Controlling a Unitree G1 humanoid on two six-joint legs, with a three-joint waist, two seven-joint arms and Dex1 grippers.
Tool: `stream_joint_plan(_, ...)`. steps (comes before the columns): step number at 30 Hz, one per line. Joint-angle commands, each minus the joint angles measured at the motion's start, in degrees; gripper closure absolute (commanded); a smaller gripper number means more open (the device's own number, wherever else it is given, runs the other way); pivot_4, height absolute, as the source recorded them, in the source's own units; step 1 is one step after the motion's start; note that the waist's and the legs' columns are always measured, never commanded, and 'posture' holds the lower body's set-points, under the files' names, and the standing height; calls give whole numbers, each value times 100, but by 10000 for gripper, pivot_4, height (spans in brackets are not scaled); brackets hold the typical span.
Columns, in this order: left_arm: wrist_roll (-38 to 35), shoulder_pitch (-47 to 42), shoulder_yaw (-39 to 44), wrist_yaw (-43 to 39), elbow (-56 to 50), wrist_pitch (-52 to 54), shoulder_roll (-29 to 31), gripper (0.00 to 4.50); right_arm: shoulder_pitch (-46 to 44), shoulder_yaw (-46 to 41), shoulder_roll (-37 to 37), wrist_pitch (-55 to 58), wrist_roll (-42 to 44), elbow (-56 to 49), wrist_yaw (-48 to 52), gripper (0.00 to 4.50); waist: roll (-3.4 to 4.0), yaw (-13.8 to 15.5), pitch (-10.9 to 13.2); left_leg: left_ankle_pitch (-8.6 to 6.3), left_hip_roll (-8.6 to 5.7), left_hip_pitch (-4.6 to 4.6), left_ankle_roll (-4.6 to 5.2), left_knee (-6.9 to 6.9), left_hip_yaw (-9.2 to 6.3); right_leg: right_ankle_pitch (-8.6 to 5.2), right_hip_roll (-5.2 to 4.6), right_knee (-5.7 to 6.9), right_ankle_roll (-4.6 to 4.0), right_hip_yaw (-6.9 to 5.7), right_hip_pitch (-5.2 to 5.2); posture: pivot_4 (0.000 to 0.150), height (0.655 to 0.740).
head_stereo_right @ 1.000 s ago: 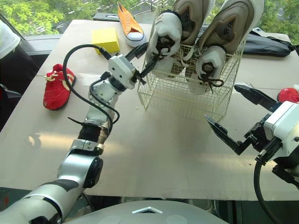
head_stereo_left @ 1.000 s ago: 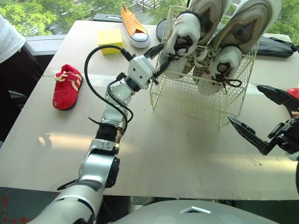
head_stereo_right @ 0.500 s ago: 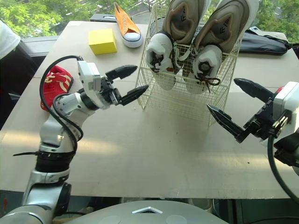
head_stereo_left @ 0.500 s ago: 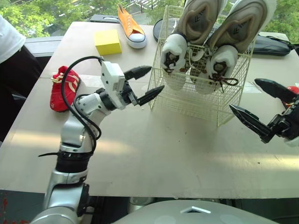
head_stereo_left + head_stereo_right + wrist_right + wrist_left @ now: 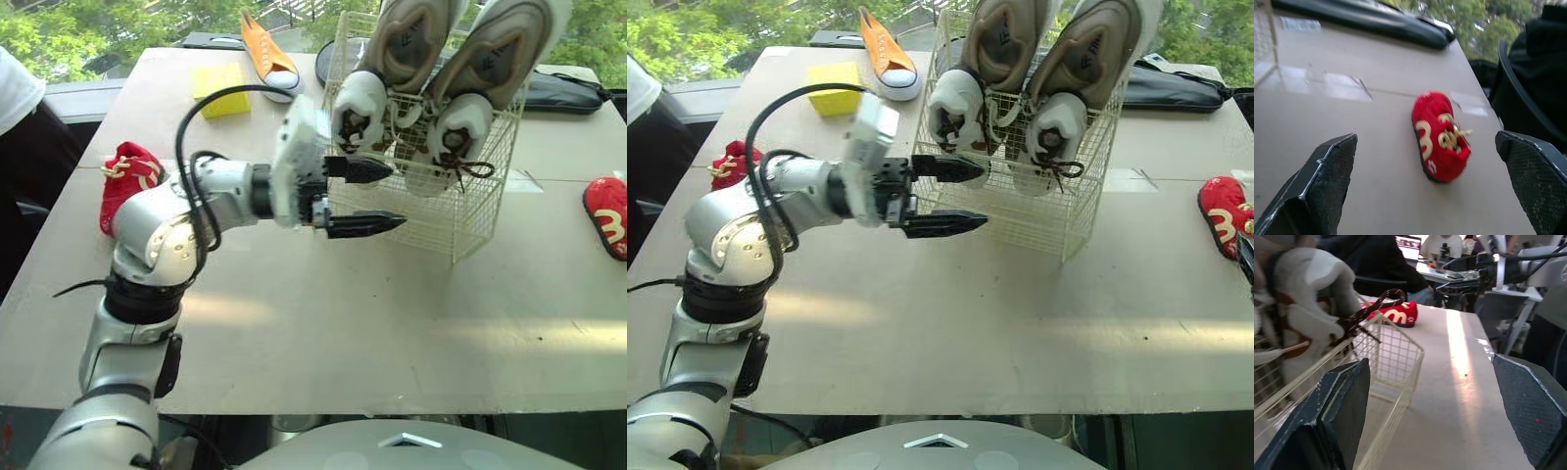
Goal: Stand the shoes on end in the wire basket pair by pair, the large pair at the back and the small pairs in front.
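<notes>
The wire basket (image 5: 470, 211) stands at mid-table. Two large beige shoes (image 5: 495, 59) stand on end in it, toes up, side by side. My left gripper (image 5: 397, 197) is open, level with the basket's front left corner, pointing right, with nothing between its fingers; the left wrist view has the basket rim (image 5: 1400, 345) beside one finger. One small red shoe (image 5: 125, 180) lies at the table's left edge. Another red shoe (image 5: 607, 213) lies at the far right. My right gripper (image 5: 1425, 136) is open, pointing at that red shoe (image 5: 1441, 135) from a short way off.
An orange sneaker (image 5: 266, 54) and a yellow block (image 5: 223, 83) lie at the back left of the table. A black bag (image 5: 568, 93) lies behind the basket on the right. A person sits off the left edge (image 5: 20, 98).
My left gripper let go of the white shoe in front of the left large shoe, drew back, then swung across the basket's front, pointing right. My right arm pulled off to the right, uncovering the right red shoe.
</notes>
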Motion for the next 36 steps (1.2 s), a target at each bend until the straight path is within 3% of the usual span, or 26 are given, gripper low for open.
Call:
stream_joint_plan(1,-96,-433,-94,-47,15,271,-196,2089,-607,226,-396,805,-211,657,-407,0,3,-40,0,1,1,0,0,0,0,0,1,0,0,4,-2,1500,7400)
stream_joint_plan(8,-38,-753,-158,36,-8,501,-459,2089,-2063,1198,-881,1393,-246,2146,332,0,26,-36,-8,1,5,-4,0,-9,-4,5,29,0,-12,29,-11,1500,7400)
stream_joint_plan(19,-156,-564,86,511,-284,670,-729,2089,-3683,2618,-1052,1118,-1493,3765,729,0,31,-37,-6,10,-8,-11,-15,-8,-4,8,32,-10,-14,62,-10,1500,7400)
stream_joint_plan(22,-203,-487,161,639,-399,727,-718,0,-3828,2654,-931,1214,-1799,3691,479,8787,34,-35,-5,11,-8,-11,-17,-8,-2,8,33,-9,-14,67,-12,1500,7400)
stream_joint_plan(26,-185,-414,199,752,-470,727,-736,0,-3750,2375,-640,1554,-2006,3133,129,26802,34,-33,-6,12,-7,-12,-19,-8,-2,8,33,-9,-12,67,-12,1500,7400)
stream_joint_plan(33,-162,-314,194,802,-525,724,-751,0,-4056,1904,73,2849,-1973,1975,-304,26802,35,-35,-6,13,-7,-10,-20,-8,-2,8,32,-5,-11,68,-11,1500,7400)
stream_joint_plan(36,-146,-305,189,828,-527,702,-791,0,-4288,1770,262,3045,-2045,1641,-366,19009,38,-39,-6,13,-8,-8,-20,-7,1,8,34,-3,-11,71,-12,1500,7400)
